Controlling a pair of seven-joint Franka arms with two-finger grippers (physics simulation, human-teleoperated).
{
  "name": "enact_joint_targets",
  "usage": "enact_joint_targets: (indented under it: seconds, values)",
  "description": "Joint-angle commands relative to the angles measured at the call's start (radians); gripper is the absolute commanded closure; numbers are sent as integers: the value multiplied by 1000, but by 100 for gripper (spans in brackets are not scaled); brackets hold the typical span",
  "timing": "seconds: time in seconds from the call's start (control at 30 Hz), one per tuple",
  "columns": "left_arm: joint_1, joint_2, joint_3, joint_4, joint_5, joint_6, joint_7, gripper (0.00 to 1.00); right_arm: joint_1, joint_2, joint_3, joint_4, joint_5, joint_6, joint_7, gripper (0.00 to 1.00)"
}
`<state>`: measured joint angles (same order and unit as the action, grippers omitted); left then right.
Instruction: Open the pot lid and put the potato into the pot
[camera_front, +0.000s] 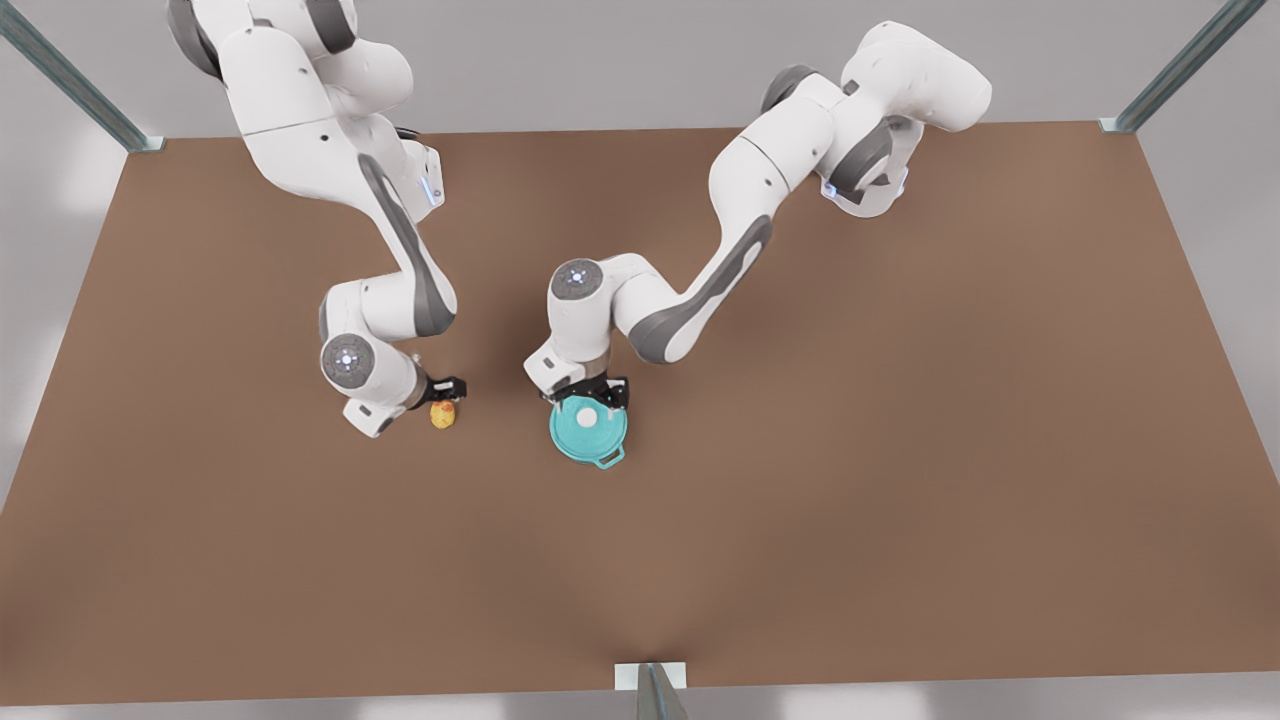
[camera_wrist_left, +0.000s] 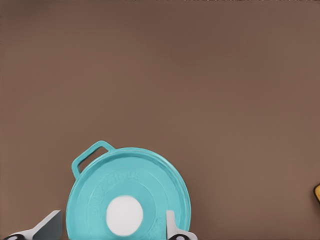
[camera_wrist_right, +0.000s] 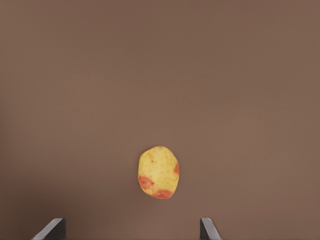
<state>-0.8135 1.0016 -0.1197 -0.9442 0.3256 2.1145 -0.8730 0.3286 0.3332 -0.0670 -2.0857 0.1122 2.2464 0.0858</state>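
I am looking across the brown table (camera_front: 900, 480) from the front view's left to its right. First I am seeing the potato (camera_front: 443, 414) lying on the table, well apart from the pot. My right gripper (camera_front: 446, 392) is hanging just over it. Its jaws are standing wide apart with nothing between them, and in the right wrist view the potato (camera_wrist_right: 158, 172) is sitting a bit ahead of the two fingertips (camera_wrist_right: 51, 229). That arm is bending down from the far edge, with its wrist pointing at the table.

Next I am seeing the pot (camera_front: 590, 432), with one loop handle sticking out at the near side. The pot lid (camera_front: 586, 420) is lying flat on top, so the pot is shut. My left gripper (camera_front: 592, 395) is hanging over the middle of the lid. Its jaws are open too, holding nothing. In the left wrist view the white knob (camera_wrist_left: 124, 215) is sitting between the fingers (camera_wrist_left: 171, 223). This arm is reaching in from the front view's right, elbow high, hand pointing straight down.

I think the step now is taking the lid off. To do it well, I should be keeping the knob right in the middle of the fingers, going down straight, squeezing the knob, then lifting straight up so the pot is not sliding. The right arm should be waiting until the pot is open.
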Motion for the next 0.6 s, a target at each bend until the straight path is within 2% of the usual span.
enact_joint_targets:
  seconds: [0.0, 0.2, 0.4, 0.43, 0.5, 0.57]
  values:
    - [-1, 0, 0, -12, 33, 9, -357, 0, 1, 26, -1, 0, 3, 68, 46, 0]
    - [-1, 38, 2, -12, 47, 24, -343, 0, -26, 124, -2, 4, 1, 136, 37, 0]
    - [-1, 46, 2, -12, 50, 27, -342, 2, -22, 156, 7, 10, 0, 157, 11, 0]
    - [-1, 49, 2, -12, 50, 27, -342, 6, -22, 156, 7, 13, 0, 156, -5, 0]
    - [-1, 49, 2, -12, 50, 27, -342, 21, -16, 156, 9, 21, -3, 157, -9, 0]
    - [0, 49, 2, -12, 50, 27, -342, 43, -17, 156, 9, 19, -2, 156, -34, 0]
